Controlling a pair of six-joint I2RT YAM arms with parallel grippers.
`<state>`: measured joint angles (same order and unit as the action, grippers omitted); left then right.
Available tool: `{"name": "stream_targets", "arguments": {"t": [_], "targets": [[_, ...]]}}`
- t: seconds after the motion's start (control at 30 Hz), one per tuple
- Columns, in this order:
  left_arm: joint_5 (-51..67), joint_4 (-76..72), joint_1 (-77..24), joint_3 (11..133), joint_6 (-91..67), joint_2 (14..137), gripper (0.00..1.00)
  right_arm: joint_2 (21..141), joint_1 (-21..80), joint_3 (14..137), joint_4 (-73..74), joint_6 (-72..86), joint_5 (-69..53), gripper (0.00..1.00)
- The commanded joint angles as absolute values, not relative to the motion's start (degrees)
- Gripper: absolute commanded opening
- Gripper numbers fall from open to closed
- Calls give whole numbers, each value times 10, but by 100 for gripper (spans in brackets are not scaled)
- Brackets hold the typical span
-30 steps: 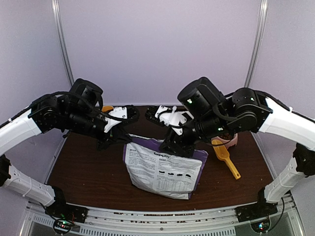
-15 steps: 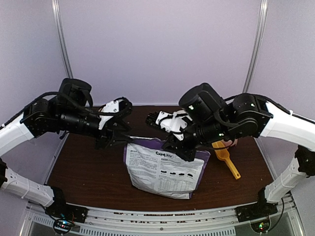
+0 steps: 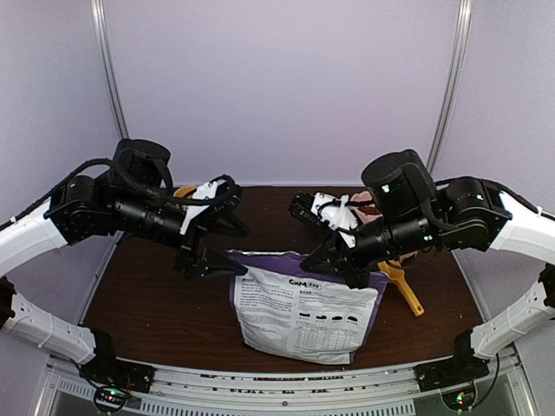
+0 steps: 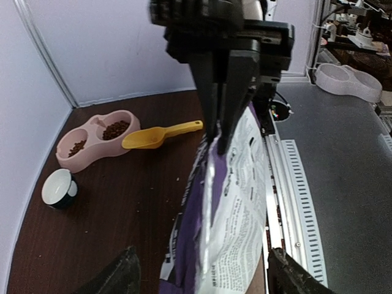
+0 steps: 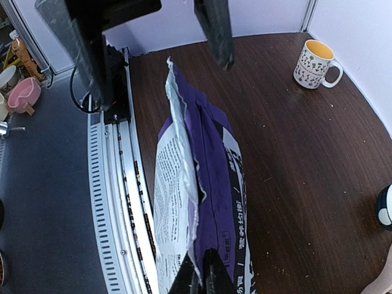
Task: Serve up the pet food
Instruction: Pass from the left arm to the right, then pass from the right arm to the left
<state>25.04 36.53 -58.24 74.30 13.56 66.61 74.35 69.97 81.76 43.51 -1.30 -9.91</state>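
The purple pet food bag (image 3: 305,310) stands upright on the brown table, white printed panel facing the arms. My right gripper (image 3: 342,262) is shut on its top edge near the right corner, and the pinch shows in the right wrist view (image 5: 205,275). My left gripper (image 3: 225,247) stands open beside the bag's left top corner. In its wrist view the bag (image 4: 239,202) lies between the spread fingers (image 4: 119,275) without touching them. Brown kibble (image 4: 115,130) lies in both hollows of the pink double bowl (image 4: 92,150). What is inside the bag is hidden.
A yellow scoop (image 3: 403,286) lies right of the bag, near the bowl. A small white and black cup (image 4: 59,188) stands by the bowl. A white mug with a yellow inside (image 5: 315,64) stands at the back left. The metal rail (image 3: 277,381) runs along the near edge.
My left gripper has opened and let go of the bag's left corner. My right gripper has shut on the top edge and moved right, and the bag has shifted right with it.
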Motion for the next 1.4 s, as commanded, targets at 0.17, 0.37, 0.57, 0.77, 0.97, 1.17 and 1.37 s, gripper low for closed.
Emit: {"name": "stream_targets", "arguments": {"t": [0.17, 0.37, 0.57, 0.77, 0.97, 1.17, 1.37], "targets": [[220, 353, -614, 749, 136, 712, 70, 715, 693, 806, 311, 9, -119, 0], [197, 352, -614, 752, 137, 735, 47, 714, 693, 800, 312, 7, -119, 0], [233, 329, -614, 744, 128, 731, 11, 723, 692, 794, 319, 5, -105, 0], [250, 321, -614, 743, 123, 723, 0, 748, 692, 814, 350, -4, -78, 0], [262, 313, -614, 742, 115, 721, 0, 799, 693, 857, 387, -15, -86, 6], [267, 309, -614, 741, 110, 719, 0, 836, 694, 889, 392, -25, -95, 12], [267, 286, -614, 728, 96, 704, 0, 853, 695, 894, 403, -32, -97, 15]]}}
